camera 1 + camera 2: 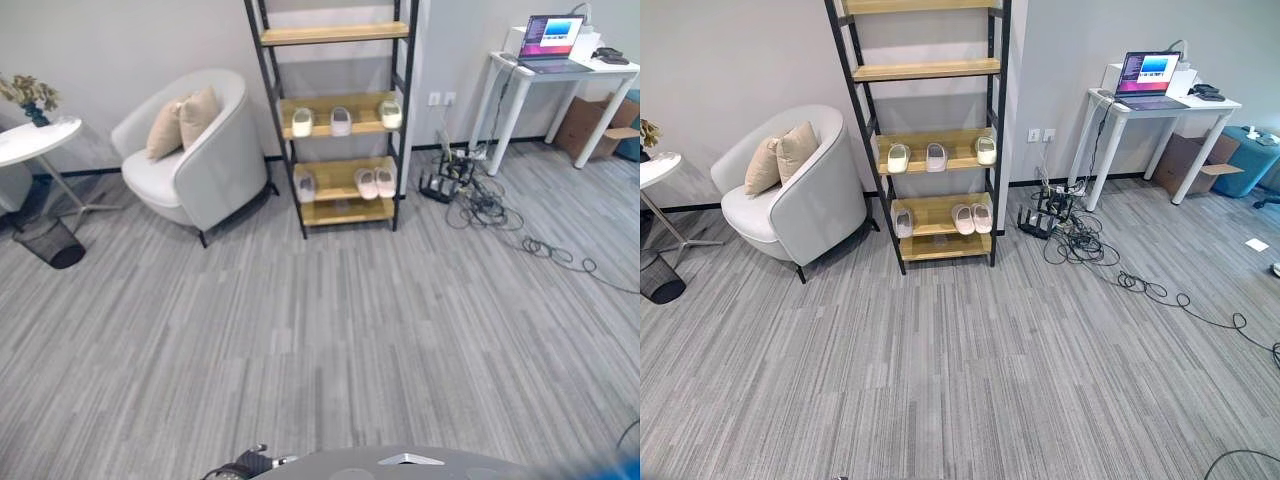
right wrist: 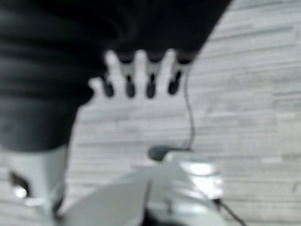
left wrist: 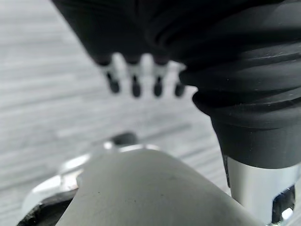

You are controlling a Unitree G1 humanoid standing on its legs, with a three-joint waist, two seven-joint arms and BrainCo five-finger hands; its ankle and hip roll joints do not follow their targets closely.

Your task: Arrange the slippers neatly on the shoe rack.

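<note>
Two hands: both hang over bare grey floor, holding nothing.
Left hand: in its wrist view the dark-tipped fingers point straight out in a row from under the ribbed cover, relaxed and uncurled, with striped carpet past them.
Right hand: in its wrist view the fingers are likewise straight and spread a little, nothing between them; carpet beyond.
Shoe rack: a black-framed rack with wooden shelves stands against the wall in the upper middle of the left eye view, well away from the robot.
Middle shelf: three pale slippers lie in a row, spaced apart: a cream slipper on the left, a white slipper in the middle, a greenish-white slipper at the right end.
Lower shelf: a single grey-white slipper lies at the left, and a pink pair sits side by side and touching at the right.
Top shelf: bare wood.
Bottom shelf: bare wood.
Armchair: white, left of the rack, with two beige cushions leaning on its back.
White desk: upper right, carrying an open laptop.
Round side table: upper left edge, with a black bin beside its base.
</note>
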